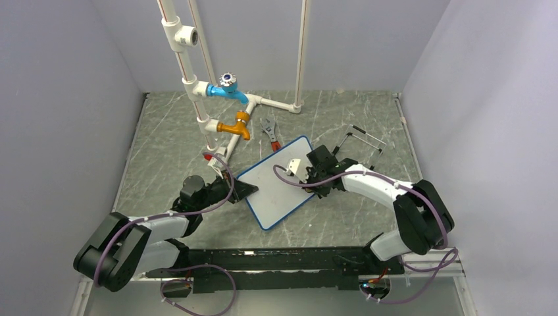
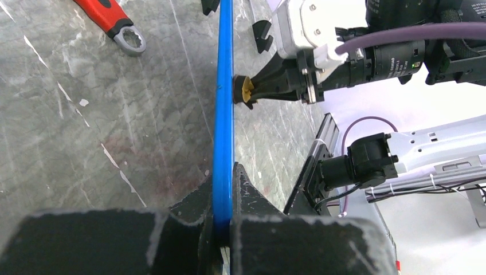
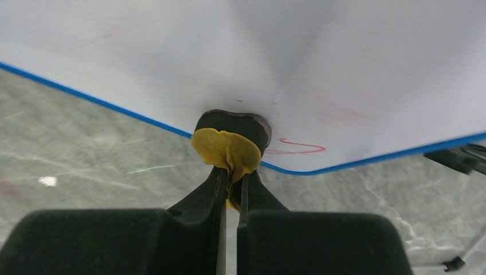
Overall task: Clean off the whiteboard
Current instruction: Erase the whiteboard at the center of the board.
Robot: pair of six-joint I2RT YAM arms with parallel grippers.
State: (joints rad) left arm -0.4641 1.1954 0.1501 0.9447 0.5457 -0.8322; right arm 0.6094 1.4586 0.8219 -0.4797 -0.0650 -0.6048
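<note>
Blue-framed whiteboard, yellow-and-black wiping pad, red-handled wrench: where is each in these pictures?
Blue-framed white whiteboard [image 1: 270, 197]: top view, bare white face.
Yellow-and-black wiping pad [image 3: 226, 150]: right wrist view, yellow front layer.
Red-handled metal wrench [image 2: 106, 14]: left wrist view, red handle.

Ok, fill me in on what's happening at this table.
The left gripper is shut on the blue-framed edge of the whiteboard, steadying it. The right gripper pinches a small yellow and black eraser pad and presses it against the board's white face. Red marks show near the pad, so the erasing is not finished.
</note>
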